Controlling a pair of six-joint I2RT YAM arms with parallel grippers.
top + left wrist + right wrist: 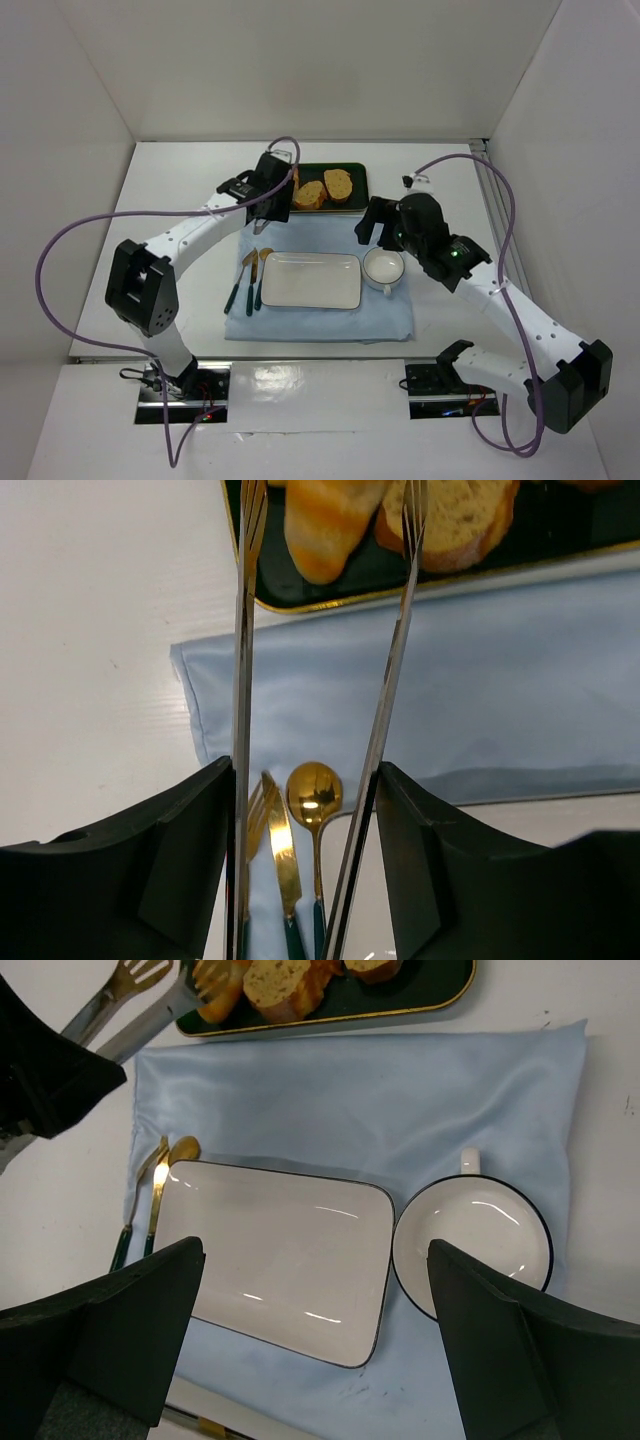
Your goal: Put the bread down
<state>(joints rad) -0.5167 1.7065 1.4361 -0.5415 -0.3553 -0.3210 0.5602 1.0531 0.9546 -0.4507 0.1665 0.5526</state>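
Operator: State of left gripper [305,780]?
Technician: Clamped on tongs [385,700]. The prongs stand apart, straddling the bread [325,525] at top centre, on the dark tray [560,525]. The roll's long axis runs roughly along the prongs. The right gripper [315,1250] is wide, empty and farther off.

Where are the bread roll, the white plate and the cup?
bread roll [325,525], left wrist view, its glossy middle.
white plate [310,280], top view, its bare centre.
cup [470,1245], right wrist view, its bare inside.

The left arm [190,237] and right arm [520,318] have white links, black joints and purple cables [40,268].
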